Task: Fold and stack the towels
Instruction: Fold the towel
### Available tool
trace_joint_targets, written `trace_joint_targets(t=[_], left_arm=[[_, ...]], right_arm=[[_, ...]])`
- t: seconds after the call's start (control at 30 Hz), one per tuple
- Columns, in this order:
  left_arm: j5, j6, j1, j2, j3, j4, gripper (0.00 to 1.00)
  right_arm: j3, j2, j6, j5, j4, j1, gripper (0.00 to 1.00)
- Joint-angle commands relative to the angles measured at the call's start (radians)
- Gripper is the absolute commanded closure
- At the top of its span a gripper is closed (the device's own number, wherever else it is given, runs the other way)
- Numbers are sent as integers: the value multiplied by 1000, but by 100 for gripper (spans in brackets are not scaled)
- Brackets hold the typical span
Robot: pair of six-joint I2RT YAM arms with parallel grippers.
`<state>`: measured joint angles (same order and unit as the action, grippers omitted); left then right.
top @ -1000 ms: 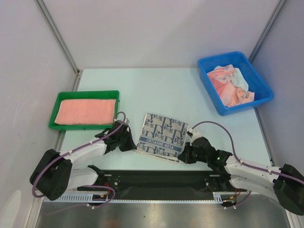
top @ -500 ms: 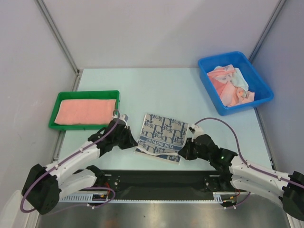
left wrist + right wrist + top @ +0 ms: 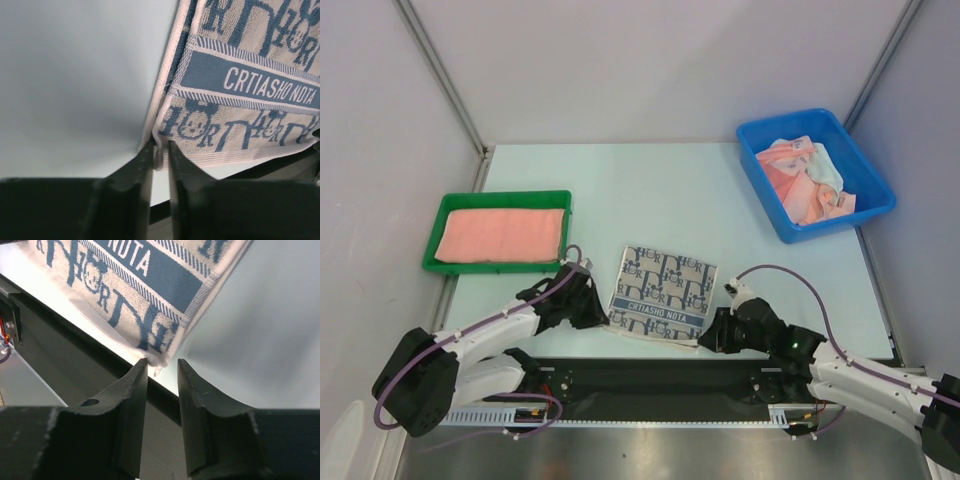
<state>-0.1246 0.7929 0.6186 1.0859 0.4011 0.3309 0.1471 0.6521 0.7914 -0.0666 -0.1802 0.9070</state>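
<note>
At the near edge of the tabletop (image 3: 650, 190) lay the folded navy-and-white towel (image 3: 663, 293), a hand at each near corner. The right hand (image 3: 162, 365) stood open, the corner's tip just at the mouth of its gap. The left hand (image 3: 160, 145) had its fingers only narrowly parted with the corner between them; whether it was gripping, I could not tell.

If that corner caught as the left hand drew away, the fold would likely be dragged open or skewed. The near hem also lay just short of the black rail (image 3: 650, 375), so a tug could pull it off the edge.

A navy band read "CRTIASHO NDTA" in white; the surrounding block letters looked like "HORT".
</note>
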Motion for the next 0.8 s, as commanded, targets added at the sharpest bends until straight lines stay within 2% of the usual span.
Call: trace_joint_targets(t=[0.0, 0.1, 0.27, 0.4, 0.53, 0.67, 0.77], left_arm=[[101, -29, -2, -6, 44, 100, 73], [118, -27, -2, -15, 74, 137, 58], [121, -38, 0, -14, 119, 165, 54], [121, -44, -2, 15, 151, 174, 51], [190, -55, -2, 29, 173, 192, 48], [169, -83, -2, 43, 240, 121, 48], [100, -115, -2, 99, 301, 13, 44]], right_arm=[[45, -49, 37, -1, -57, 3, 64], [80, -65, 31, 10, -64, 3, 63], [94, 36, 14, -4, 20, 4, 71], [69, 139, 32, -59, 157, 6, 73], [19, 178, 63, -67, 237, 15, 73], [69, 153, 52, 8, 104, 15, 73], [165, 118, 62, 155, -36, 10, 70]])
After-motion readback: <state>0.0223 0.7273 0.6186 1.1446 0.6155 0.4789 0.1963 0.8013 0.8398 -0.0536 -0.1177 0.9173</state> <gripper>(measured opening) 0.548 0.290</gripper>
